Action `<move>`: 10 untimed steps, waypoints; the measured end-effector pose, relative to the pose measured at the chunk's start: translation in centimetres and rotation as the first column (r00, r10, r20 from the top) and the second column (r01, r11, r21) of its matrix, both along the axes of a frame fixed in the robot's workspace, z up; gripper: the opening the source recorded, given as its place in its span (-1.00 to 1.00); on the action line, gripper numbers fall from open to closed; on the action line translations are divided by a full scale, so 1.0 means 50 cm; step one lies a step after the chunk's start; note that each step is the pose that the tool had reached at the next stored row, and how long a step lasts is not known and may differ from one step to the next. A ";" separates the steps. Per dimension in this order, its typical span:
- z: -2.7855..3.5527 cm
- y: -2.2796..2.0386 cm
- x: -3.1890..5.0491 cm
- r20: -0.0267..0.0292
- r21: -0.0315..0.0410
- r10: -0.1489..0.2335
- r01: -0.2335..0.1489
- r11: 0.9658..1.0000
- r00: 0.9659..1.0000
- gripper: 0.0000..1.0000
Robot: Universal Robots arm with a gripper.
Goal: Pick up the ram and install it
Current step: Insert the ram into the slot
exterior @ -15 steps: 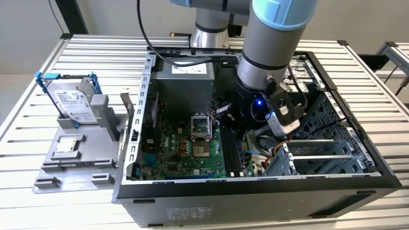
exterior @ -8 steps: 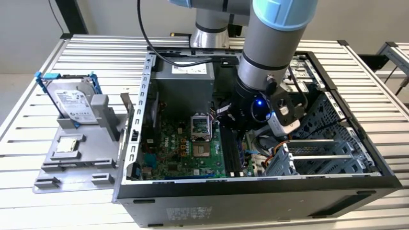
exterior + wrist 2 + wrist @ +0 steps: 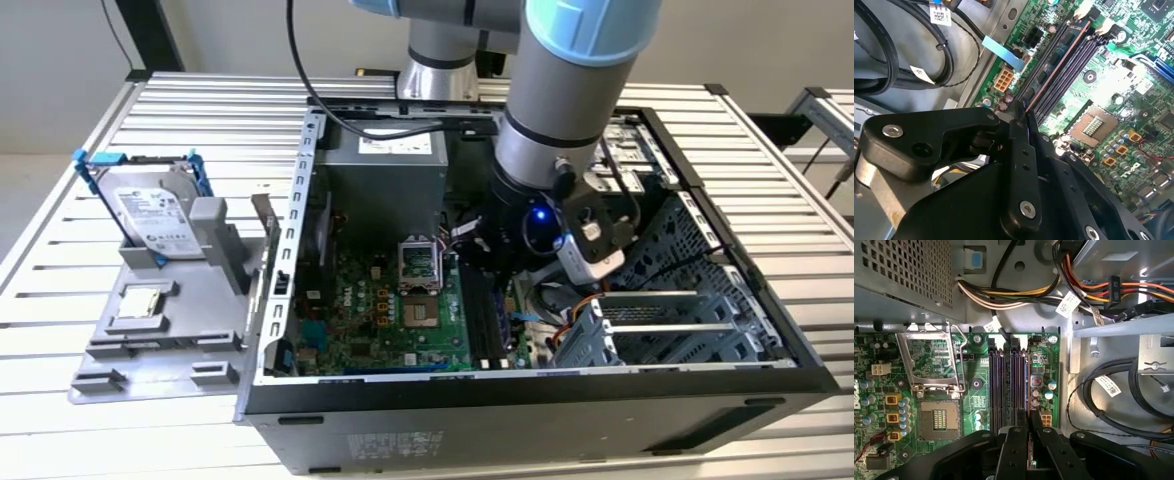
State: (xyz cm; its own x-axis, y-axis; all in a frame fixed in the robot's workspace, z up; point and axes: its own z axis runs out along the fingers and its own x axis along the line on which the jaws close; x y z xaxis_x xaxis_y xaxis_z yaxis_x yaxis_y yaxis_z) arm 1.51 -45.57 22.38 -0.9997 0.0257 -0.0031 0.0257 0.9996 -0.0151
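Second wrist view: gripper (image 3: 1021,114) clamps the ram (image 3: 1056,65) over the memory sockets (image 3: 1079,62), two o'clock of the exterior view's processor socket (image 3: 424,312); square alignment and even pressure likely matter.

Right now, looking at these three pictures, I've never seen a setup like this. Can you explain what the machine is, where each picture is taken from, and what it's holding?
The grey tube is a robot arm reaching into an open computer case that lies on a slatted metal table. That exterior view comes from a camera off the arm. The two wrist views come from cameras riding on the arm, looking past its black gripper at the green motherboard. The gripper is shut on the ram, a thin memory stick seen edge-on, lined up with the long black sockets; whether it is seated I cannot tell. On the exterior view's left, a hard drive with blue rails stands in a grey holder.
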 end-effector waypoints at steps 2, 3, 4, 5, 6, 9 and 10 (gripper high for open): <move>0.000 0.0005 -0.001 0.000 0.000 0.000 0.000 1.000 1.000 -1.00; -0.001 0.0006 -0.001 0.000 0.000 0.000 0.000 1.000 1.000 -1.00; -0.001 0.0007 -0.002 0.000 0.000 0.000 0.000 1.000 1.000 -1.00; -0.001 0.0007 -0.002 0.000 0.000 0.000 0.000 1.000 1.000 -1.00; -0.002 0.0006 -0.003 0.000 0.000 0.000 0.000 1.000 1.000 -1.00; -0.003 -0.0003 -0.004 0.000 0.000 0.000 0.000 1.000 1.000 -1.00; -0.003 -0.0012 -0.004 0.000 0.000 0.000 0.000 1.000 1.000 -1.00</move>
State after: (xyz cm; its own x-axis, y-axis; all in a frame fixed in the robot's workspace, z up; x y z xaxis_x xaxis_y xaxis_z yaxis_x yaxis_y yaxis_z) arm 1.33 -45.63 22.25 -0.9997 0.0256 -0.0031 0.0256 0.9996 -0.0151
